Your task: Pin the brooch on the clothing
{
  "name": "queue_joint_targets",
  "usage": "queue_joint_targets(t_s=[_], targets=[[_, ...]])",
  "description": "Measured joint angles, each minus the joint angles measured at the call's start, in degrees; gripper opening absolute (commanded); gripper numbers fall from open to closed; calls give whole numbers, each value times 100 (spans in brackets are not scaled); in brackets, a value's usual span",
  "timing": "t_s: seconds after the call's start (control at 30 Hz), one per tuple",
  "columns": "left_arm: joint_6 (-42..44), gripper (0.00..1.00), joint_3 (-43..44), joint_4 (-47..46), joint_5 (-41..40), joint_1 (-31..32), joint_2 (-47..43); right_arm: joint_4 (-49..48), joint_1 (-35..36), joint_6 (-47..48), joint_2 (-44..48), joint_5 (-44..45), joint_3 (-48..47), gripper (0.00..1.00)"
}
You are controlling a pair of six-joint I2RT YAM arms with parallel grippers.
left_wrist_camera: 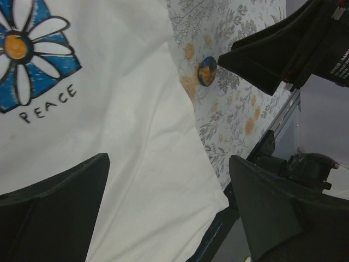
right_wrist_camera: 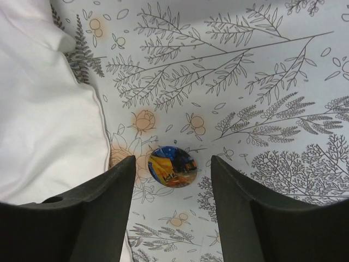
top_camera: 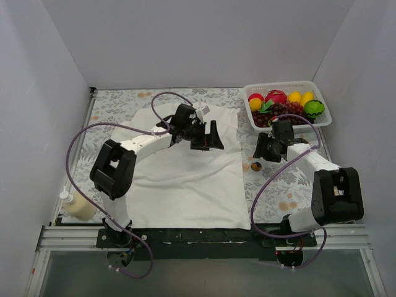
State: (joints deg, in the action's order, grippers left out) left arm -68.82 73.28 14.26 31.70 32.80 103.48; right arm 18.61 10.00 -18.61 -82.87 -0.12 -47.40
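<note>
White walls box in a table covered by a flower-patterned tablecloth [top_camera: 117, 102]. On it lies a white T-shirt [top_camera: 185, 179], spread flat across the middle. A white basket [top_camera: 288, 86] of toy fruit [top_camera: 276, 97] stands at the far right corner, and a pale bottle [top_camera: 77, 207] sits at the near left edge.

From above, the brooch [top_camera: 256, 166] is only a small dark dot on the cloth, just off the shirt's right hem. The right wrist view shows it properly: a round badge with a blue and orange picture, lying flat on the bare cloth beside the hem, apart from the shirt. The right gripper [right_wrist_camera: 173, 159] hangs over it with its jaws partly open, one finger to either side, and neither visibly touches it.

The left gripper [top_camera: 210, 139] is over the upper part of the shirt, its jaws wide and holding nothing. Only its wrist view shows the shirt's front: a blue patch with a white daisy print [left_wrist_camera: 27, 49] and the word PEACE beneath it. That view also catches the brooch from the side, with a dark finger [left_wrist_camera: 262, 65] of the right gripper just next to it.
</note>
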Motion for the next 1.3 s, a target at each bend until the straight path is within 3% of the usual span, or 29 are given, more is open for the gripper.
queue_joint_targets(t_s=[0.33, 0.43, 0.93, 1.3], targets=[[-549, 71, 1276, -656, 175, 992, 1521, -474, -570, -74, -66, -662, 133, 55], [-704, 69, 1567, -752, 157, 1167, 1880, -505, -645, -70, -66, -761, 251, 40], [-1228, 65, 2063, -1158, 111, 1585, 2839, -555, -776, -70, -103, -1121, 514, 39], [-1497, 49, 2068, -1300, -57, 1589, 2942, -632, -776, -68, -238, -1252, 601, 38]])
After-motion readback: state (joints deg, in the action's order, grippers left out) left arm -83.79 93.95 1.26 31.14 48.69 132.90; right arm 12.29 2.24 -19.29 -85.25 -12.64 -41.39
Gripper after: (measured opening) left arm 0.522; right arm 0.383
